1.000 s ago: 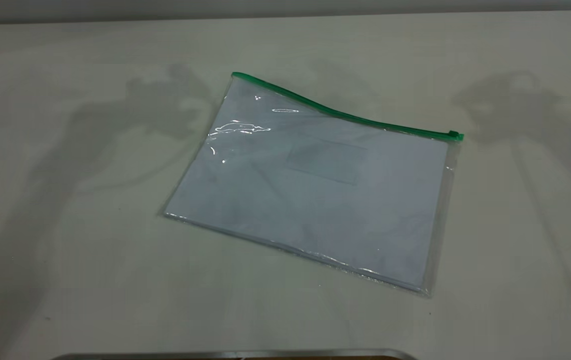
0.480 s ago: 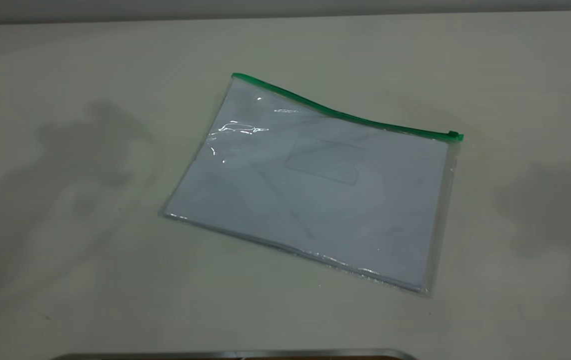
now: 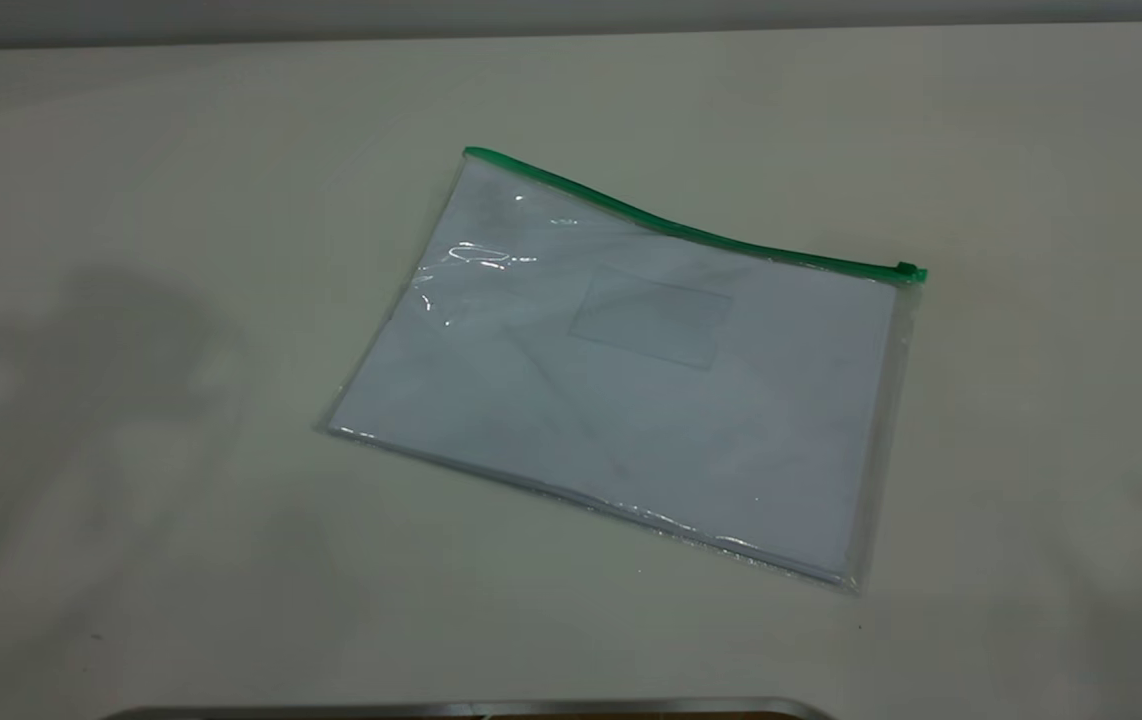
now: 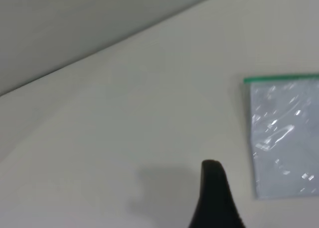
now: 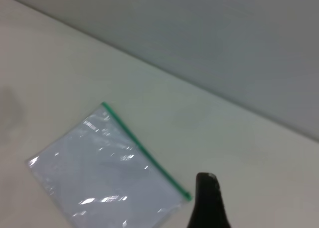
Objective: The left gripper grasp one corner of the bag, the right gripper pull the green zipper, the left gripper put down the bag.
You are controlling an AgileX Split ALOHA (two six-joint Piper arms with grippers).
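The bag lies flat on the table, clear plastic with white paper inside and a small card pocket. The green zipper runs along its far edge, with the slider tab at the right end. Neither gripper shows in the exterior view; only faint arm shadows fall at the left and right. In the left wrist view a dark part of my left gripper hangs above bare table, apart from the bag's corner. In the right wrist view my right gripper hangs high, next to the slider tab.
The pale table surrounds the bag on all sides. A metal edge runs along the near side. A grey wall rises behind the table's far edge.
The arm shadows on the table have slid away from the bag toward the near left and near right and grown fainter. The bag has not moved.
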